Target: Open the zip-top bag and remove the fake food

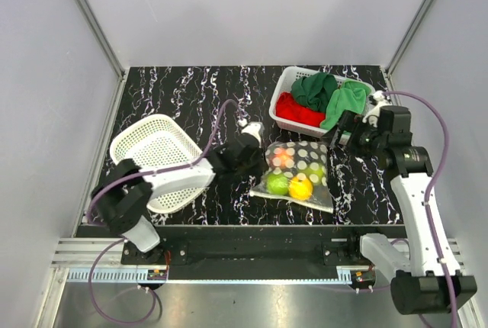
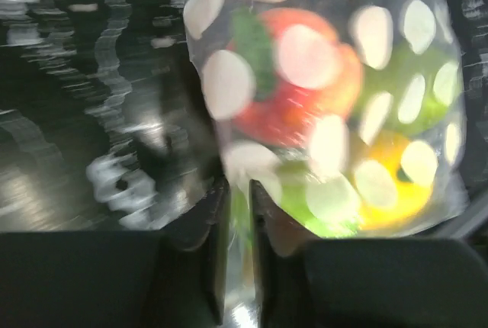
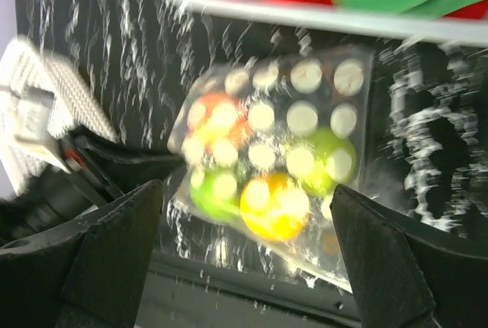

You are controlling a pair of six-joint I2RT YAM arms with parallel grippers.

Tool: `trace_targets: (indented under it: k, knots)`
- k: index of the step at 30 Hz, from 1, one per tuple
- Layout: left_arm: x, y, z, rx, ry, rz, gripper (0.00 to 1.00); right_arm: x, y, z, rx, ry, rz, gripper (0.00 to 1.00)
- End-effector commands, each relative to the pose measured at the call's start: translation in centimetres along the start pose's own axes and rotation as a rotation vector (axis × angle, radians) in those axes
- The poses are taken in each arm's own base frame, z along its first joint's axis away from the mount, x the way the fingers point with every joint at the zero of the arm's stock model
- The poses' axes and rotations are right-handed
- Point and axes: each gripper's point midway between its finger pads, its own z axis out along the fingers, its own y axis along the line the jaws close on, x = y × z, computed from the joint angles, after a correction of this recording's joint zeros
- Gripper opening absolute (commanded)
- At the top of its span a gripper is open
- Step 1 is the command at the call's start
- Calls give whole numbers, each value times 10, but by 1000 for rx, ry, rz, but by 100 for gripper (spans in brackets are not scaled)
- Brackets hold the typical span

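Clear, white-dotted zip-top bag (image 1: 305, 162)

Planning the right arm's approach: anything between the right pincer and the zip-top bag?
Nothing. The top view shows only bare black marbled table between the right pincer and the zip-top bag. The filled white basket sits farther back.

Glossy clear plastic zip-top bag (image 1: 299, 169), glossy marbled table (image 1: 191, 91), seemingly matt cloths (image 1: 316, 91)
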Motion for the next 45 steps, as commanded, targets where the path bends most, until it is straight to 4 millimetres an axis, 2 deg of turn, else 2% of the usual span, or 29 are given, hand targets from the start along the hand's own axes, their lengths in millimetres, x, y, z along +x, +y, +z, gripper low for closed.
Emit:
trace_targets:
  k: [1,2,3,4,6,11,12,14,15,16,17,19,21,26,28,29,31,32,33,34,35,37,38,39,40,41,43,44,45]
  knots:
    - [2,36,-41,-97,-48,117,45,26,38,14,-141,100,-86,100]
    - [-4,22,-52,-12,-81,121,54,32,43,18,-152,124,-96,100]
    - [2,20,-56,27,-77,132,67,41,53,19,-180,149,-107,100]
    - [18,27,-57,38,-49,142,72,49,56,21,-199,175,-107,100]
    - [24,21,-65,105,-54,137,80,56,65,22,-231,191,-108,100]
    - [54,21,-61,190,30,125,83,81,72,24,-285,258,-133,100]
    - [61,27,-55,177,64,117,82,85,74,24,-295,272,-136,100]
    - [65,26,-51,206,89,92,81,101,79,22,-318,313,-151,100]
    - [70,35,-48,203,103,67,80,111,78,22,-318,338,-142,100]
    - [66,26,-47,266,91,40,79,120,85,19,-344,354,-158,100]
    - [66,35,-46,275,87,9,77,125,86,18,-346,362,-148,100]
    - [59,25,-46,359,67,-17,76,142,87,15,-352,388,-159,100]
    - [57,25,-42,392,75,-29,74,155,84,14,-352,413,-149,100]
    - [56,5,-47,533,105,-29,59,181,81,3,-395,466,-110,98]
    - [58,0,-48,566,118,-41,52,184,84,-1,-419,467,-75,95]
    - [59,-1,-49,577,121,-47,42,194,80,-1,-421,498,-59,94]
    - [60,-6,-51,612,132,-73,32,199,82,-2,-444,502,-14,92]
    - [63,-7,-52,622,148,-110,25,210,74,1,-428,526,7,91]
    - [57,-14,-55,660,121,-112,22,212,73,3,-432,524,23,90]
    - [62,-15,-59,683,135,-128,19,216,72,3,-428,531,57,89]
    - [62,-17,-60,694,150,-173,13,227,64,7,-411,555,82,84]
    - [59,-23,-63,728,134,-199,8,230,64,9,-415,546,143,82]
    - [62,-23,-65,731,150,-243,6,239,56,13,-397,557,172,79]
    - [61,-27,-65,747,142,-253,0,237,59,15,-419,537,196,78]
    - [63,-32,-66,757,145,-263,0,236,62,14,-431,529,250,78]
    - [66,-36,-67,766,149,-274,0,244,56,17,-423,537,282,77]
    - [68,-51,-71,802,148,-302,0,237,64,17,-472,503,352,72]
    - [69,-55,-72,807,157,-341,0,242,60,19,-464,505,378,70]
    - [66,-61,-73,826,136,-352,0,239,62,18,-485,483,394,70]
